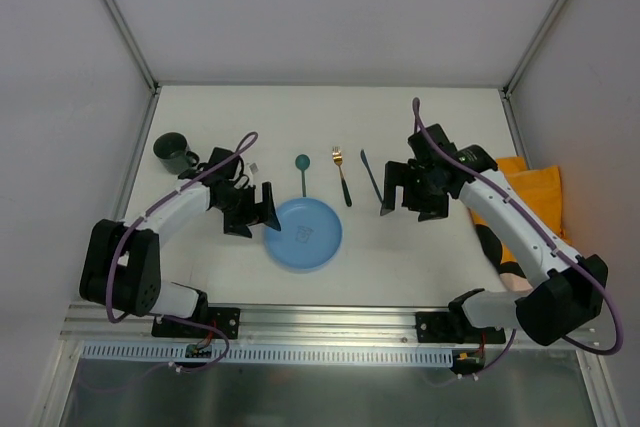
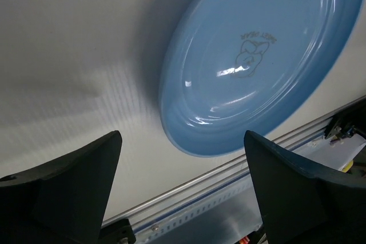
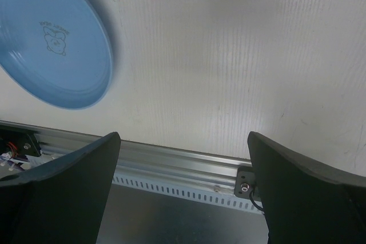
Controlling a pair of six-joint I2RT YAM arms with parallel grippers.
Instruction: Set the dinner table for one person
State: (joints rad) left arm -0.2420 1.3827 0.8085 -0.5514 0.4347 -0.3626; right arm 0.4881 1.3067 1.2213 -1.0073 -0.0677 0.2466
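On the white dinner table point(image 1: 430, 127) a blue plate point(image 1: 305, 234) lies near the front middle. Behind it lie a teal spoon point(image 1: 302, 172), a gold fork with a dark handle point(image 1: 342, 177) and a dark knife point(image 1: 371, 177). A dark green mug point(image 1: 175, 153) stands at the back left. My left gripper point(image 1: 256, 211) hovers open just left of the plate point(image 2: 257, 55), nothing between its fingers point(image 2: 74, 187). The right gripper point(image 1: 406, 199) hangs open right of the knife, over bare table point(image 3: 229, 55), with the plate point(image 3: 51, 38) off to its left.
An orange cloth placemat point(image 1: 532, 187) lies crumpled at the table's right edge under the right arm. The aluminium rail point(image 1: 330, 322) runs along the near edge, and grey walls close the left, back and right sides.
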